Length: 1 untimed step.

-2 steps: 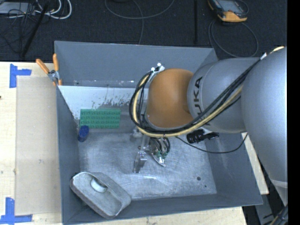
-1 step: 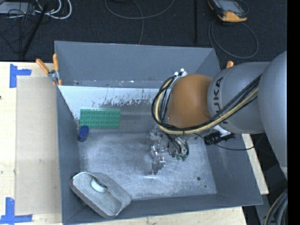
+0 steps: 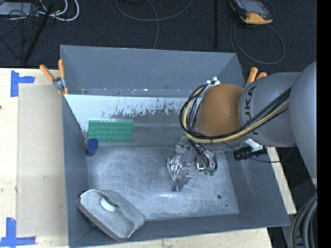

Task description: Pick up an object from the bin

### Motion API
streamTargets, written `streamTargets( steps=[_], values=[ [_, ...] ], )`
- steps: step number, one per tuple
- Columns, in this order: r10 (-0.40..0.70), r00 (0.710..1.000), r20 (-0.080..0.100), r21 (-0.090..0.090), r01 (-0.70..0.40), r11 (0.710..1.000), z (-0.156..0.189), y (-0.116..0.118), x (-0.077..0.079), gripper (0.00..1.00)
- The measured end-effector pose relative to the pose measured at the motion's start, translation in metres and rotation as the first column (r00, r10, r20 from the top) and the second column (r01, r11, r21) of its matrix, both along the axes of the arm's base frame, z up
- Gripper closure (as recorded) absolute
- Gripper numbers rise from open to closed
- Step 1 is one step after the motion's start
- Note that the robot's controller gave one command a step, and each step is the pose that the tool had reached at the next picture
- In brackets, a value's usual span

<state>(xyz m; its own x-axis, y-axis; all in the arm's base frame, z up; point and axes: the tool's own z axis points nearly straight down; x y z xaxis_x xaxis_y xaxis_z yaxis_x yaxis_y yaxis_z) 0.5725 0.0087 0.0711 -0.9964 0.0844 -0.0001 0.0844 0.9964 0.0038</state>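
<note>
Camera view: the arm (image 3: 279, 107) comes in from the right, with a brown-orange cover (image 3: 220, 110) on the wrist and black-and-yellow cables (image 3: 187, 119) looped round it. The gripper (image 3: 179, 177) hangs off the wrist and points down into the grey bin (image 3: 150, 66). It is low over the floor, a bit right of centre. The metal tip reads as one shiny cluster from this angle, so spread or closed: can't tell. Can't see anything held in it either.

All pickable things sit on the left side of the bin, well apart from the gripper:
- A green studded plate (image 3: 110, 130) lies flat at the foot of the back wall, left of centre, long side along the wall.
- A small blue piece (image 3: 92, 147) is just below the plate's left end, near the left wall. Touching the plate or not: can't tell.
- A grey tray (image 3: 124, 222) lies in the front-left corner, turned diagonally to the bin walls.
- A small white piece (image 3: 108, 205) lies in the tray's hollow.

The green plate is the nearest of these to the gripper, with bare scuffed floor between them. The floor directly round the gripper tip looks worn and scratched.
</note>
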Motion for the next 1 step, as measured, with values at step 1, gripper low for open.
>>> streamTargets(
  steps=[1],
  values=[
    [0.002, 1.0, -0.002, -0.001, -0.002, 1.0, 0.0024, 0.0009, -0.0001, 1.0]
  ],
)
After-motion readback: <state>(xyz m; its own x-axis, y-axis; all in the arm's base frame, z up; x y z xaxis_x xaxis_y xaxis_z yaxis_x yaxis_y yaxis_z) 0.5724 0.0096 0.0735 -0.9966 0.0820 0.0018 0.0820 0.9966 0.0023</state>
